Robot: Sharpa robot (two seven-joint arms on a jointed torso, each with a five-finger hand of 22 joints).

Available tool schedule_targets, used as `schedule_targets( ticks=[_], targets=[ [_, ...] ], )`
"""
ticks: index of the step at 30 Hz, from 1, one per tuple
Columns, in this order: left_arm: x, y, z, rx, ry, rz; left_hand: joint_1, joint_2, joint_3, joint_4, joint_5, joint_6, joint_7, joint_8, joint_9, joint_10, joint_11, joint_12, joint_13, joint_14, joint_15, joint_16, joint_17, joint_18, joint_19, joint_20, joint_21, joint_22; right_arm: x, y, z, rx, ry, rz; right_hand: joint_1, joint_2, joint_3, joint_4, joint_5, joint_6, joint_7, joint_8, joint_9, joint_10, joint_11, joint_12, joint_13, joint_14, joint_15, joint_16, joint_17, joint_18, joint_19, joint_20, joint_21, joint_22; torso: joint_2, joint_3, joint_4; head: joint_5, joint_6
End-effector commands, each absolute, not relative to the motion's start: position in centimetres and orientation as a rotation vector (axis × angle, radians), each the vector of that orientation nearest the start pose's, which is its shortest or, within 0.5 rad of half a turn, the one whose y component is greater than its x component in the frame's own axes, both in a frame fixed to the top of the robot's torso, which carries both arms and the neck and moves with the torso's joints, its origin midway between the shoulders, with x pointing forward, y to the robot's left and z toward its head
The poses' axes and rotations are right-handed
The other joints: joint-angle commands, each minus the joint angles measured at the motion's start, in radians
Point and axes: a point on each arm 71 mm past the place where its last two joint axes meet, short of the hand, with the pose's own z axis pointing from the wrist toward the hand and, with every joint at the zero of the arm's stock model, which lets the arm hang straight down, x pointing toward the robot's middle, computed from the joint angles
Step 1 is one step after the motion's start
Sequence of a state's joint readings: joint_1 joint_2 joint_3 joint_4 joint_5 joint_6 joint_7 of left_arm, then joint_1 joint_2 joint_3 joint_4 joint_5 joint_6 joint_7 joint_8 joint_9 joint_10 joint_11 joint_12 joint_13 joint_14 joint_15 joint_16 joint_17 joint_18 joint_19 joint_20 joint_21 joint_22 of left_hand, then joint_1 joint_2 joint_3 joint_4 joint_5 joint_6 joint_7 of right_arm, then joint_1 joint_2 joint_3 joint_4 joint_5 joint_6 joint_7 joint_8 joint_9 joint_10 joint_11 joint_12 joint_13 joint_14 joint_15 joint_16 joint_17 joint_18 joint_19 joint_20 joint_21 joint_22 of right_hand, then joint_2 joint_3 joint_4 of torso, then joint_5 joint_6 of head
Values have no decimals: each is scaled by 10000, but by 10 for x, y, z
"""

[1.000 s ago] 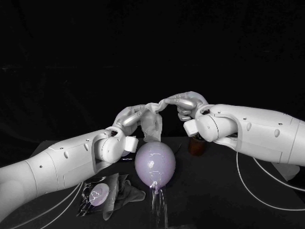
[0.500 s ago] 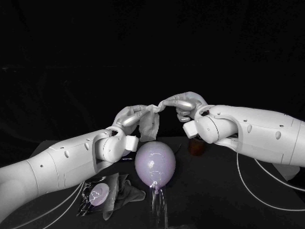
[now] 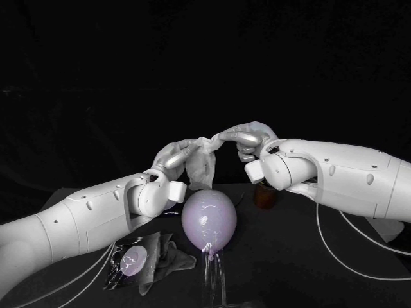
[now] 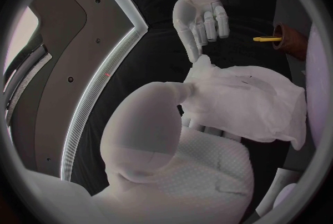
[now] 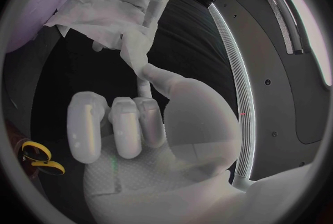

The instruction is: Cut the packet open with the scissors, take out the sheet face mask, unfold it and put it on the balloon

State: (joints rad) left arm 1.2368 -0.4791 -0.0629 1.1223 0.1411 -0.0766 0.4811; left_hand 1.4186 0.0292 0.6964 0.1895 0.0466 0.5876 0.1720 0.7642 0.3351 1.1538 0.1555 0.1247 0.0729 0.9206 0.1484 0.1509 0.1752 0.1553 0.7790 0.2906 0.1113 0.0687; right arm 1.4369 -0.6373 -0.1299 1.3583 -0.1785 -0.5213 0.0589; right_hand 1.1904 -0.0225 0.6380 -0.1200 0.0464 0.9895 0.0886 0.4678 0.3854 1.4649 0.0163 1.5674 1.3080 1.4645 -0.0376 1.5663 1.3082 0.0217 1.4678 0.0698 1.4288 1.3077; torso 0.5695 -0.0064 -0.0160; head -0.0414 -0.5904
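A: Where is the white sheet face mask (image 3: 203, 168)?
B: It hangs half folded just above the pale purple balloon (image 3: 209, 221). The left hand (image 3: 180, 156) and the right hand (image 3: 247, 142) each pinch its top edge in their fingers, I think to spread it.
A: And the containers?
B: The glossy cut packet (image 3: 136, 260) lies on the black desk (image 3: 289, 256), seemingly empty. The brown cup (image 3: 266, 199) perhaps holds the yellow-handled scissors (image 4: 267, 39).

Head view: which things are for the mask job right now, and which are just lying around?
In the job now:
sheet mask, held up between the fingers of the left hand and the right hand
balloon, just below the mask

Lying about:
packet, flat on the table
scissors, standing in a brown cup
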Motion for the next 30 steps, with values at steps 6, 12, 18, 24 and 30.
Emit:
schedule_targets(
  ticks=[6,12,18,24,30],
  targets=[
    [554,127,-180,-11568,13362,-18268,-38,-153,461,25,31,831,434,-745,-557,683,-80,-16,-32,231,-94,-64,-12,236,285,-12,54,-5,553,-163,-110,9866,15381,11553,-263,23,12,142,23,-103,-52,248,574,1059,-71,34,2628,1063,-84,45,2626,185,117,-57,-143,2077,-1,1,4,10,-6],
    [552,125,-180,-11587,13452,-18364,-298,-297,1095,-186,23,1303,620,-1105,-810,-1181,314,-597,-96,258,85,-130,0,228,324,-8,26,-8,561,-162,-108,9874,15506,11330,-389,17,-23,215,22,-167,-64,269,609,1059,-82,34,2628,1063,-95,45,2626,214,52,-65,-259,2036,7,-3,15,28,-18],
    [551,124,-179,-11728,13415,-18676,-574,-140,1527,-358,18,1284,697,-1095,-824,-2087,479,-649,-119,-117,252,-421,-115,197,223,-1,-34,-20,567,-159,-108,9565,16179,10995,-1231,-453,-700,740,9,-1082,304,-378,365,734,217,-557,2063,1063,115,45,2626,397,-447,45,-1114,1728,10,-5,-6,49,-7],
    [550,121,-179,-11873,13445,-19124,-1087,185,2112,-427,10,382,828,-135,-290,-2099,526,-620,-99,-56,286,-523,-164,173,11,2,-119,-29,570,-158,-109,9160,16689,10762,-1269,-728,-1448,1042,26,-1716,707,-1146,71,-353,576,-2378,478,360,468,-612,1449,771,-1498,400,-2909,1041,0,-3,1,49,-33],
    [550,121,-179,-12006,13400,-19246,-1370,246,2363,-373,15,-145,892,361,-39,-2090,570,-616,-96,-14,299,-567,-183,172,20,3,-134,-28,573,-160,-109,8752,16885,10561,-1138,-775,-1899,1241,46,-1860,769,-1419,15,-1470,649,-4285,-1121,-498,533,-1469,178,1102,-2462,522,-4651,289,0,2,-5,46,-30]
  ],
)
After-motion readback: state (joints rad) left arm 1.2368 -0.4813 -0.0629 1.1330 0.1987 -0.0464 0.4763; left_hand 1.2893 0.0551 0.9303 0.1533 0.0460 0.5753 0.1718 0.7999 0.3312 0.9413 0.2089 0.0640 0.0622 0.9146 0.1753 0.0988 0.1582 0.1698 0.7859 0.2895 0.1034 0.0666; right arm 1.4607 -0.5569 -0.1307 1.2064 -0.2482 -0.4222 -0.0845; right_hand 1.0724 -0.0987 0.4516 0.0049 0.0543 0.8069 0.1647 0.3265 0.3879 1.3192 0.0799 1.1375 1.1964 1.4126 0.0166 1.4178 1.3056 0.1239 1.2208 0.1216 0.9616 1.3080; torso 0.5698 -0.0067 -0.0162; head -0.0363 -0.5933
